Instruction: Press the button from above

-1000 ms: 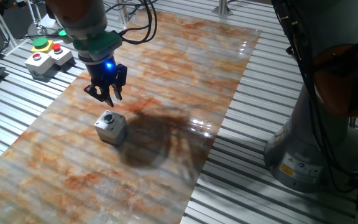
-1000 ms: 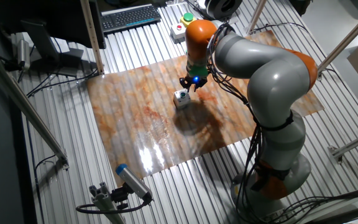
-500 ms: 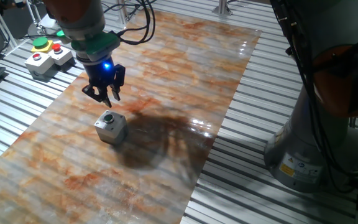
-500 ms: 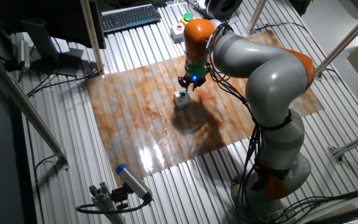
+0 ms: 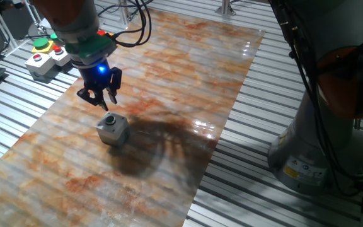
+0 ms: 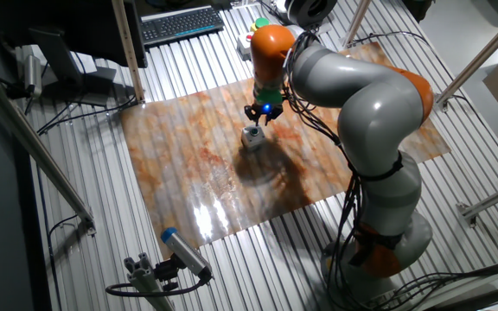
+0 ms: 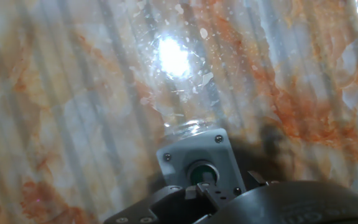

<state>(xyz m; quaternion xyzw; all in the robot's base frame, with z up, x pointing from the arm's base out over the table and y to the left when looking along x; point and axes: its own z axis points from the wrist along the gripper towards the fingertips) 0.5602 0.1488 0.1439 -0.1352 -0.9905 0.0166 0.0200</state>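
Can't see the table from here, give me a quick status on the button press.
Gripper above the button box, not touching it. Button faces up, fingertip near it. Nothing in the way on the marbled mat.

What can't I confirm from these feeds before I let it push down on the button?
- Contact: in one fixed view the gripper sits just above the button; any gap is too small to judge.
- The other fixed view: the button box is tiny, its button unreadable.
- Hand view: the frame's bottom edge and the hand's dark body cut off the box's near side and the fingertips.
- Fingers open or shut: one fixed view shows them partly open.
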